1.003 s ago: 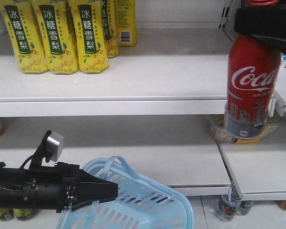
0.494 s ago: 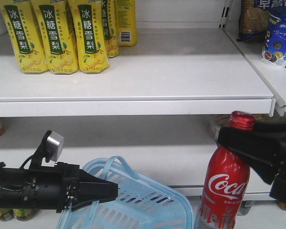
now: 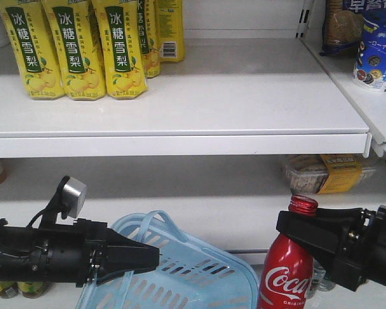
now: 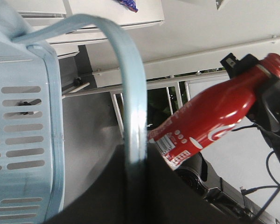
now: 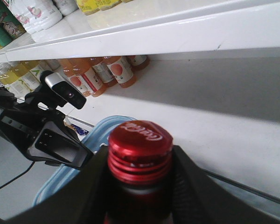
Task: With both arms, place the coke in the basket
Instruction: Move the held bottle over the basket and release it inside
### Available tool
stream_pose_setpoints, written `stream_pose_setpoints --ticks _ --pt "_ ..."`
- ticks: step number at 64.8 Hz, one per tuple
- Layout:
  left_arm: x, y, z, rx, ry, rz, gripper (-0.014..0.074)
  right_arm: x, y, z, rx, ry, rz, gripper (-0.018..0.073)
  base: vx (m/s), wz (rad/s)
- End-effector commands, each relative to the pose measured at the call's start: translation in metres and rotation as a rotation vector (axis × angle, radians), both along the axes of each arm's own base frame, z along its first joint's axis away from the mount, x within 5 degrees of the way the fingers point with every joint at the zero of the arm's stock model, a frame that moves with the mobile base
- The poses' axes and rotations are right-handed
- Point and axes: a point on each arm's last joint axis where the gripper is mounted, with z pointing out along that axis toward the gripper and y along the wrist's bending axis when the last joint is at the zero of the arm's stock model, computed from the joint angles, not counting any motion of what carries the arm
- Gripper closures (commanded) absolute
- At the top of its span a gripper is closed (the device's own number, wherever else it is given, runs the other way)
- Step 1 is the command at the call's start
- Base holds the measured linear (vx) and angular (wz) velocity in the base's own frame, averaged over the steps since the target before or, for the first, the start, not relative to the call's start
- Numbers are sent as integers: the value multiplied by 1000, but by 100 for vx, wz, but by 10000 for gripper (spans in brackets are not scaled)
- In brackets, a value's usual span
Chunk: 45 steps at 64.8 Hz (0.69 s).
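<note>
Standing at the far left of the upper white metal shelf: a row of tall yellow plastic drink bottles with green labels, upright and touching one another.

Lower left: black left robot arm, lying level, with a small silver-grey box raised on a bracket above it. The left gripper points to the right. Its jaws are closed over one thin loop handle of the basket; the left wrist view shows the handle running straight down between them.

Lower centre: light blue plastic shopping basket with slotted sides, its near part cut off by the frame edge.

Just beside the basket's right corner: slim red aluminium coke bottle with white script and a red screw cap. It is upright and outside the basket, base out of frame. Whether it touches the rim cannot be told.

Lower right: black right gripper, level, reaching in from the right. Its jaws are clamped on the neck of the coke bottle directly under the cap, one to each side in the right wrist view.

Behind, on the lower white shelf: clear plastic food tray with a yellow label.

Upper right: blue printed tub beside a brown packet.
</note>
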Motion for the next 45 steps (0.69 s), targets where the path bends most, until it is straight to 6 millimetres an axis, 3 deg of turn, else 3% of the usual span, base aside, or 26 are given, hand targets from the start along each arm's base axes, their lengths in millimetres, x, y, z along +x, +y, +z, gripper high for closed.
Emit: stream_pose_setpoints --ticks 1,24,29,45 --pt "2 -3 25 -150 -45 19 603 7 2 12 92 -24 12 563 0 0" --pt "2 -3 25 -150 -45 19 603 35 10 -17 98 77 95 563 0 0" --pt "2 -3 25 -150 -45 19 603 41 22 -24 102 89 107 563 0 0" --pt "2 -3 25 -150 -45 19 603 55 69 -47 -113 147 164 563 0 0"
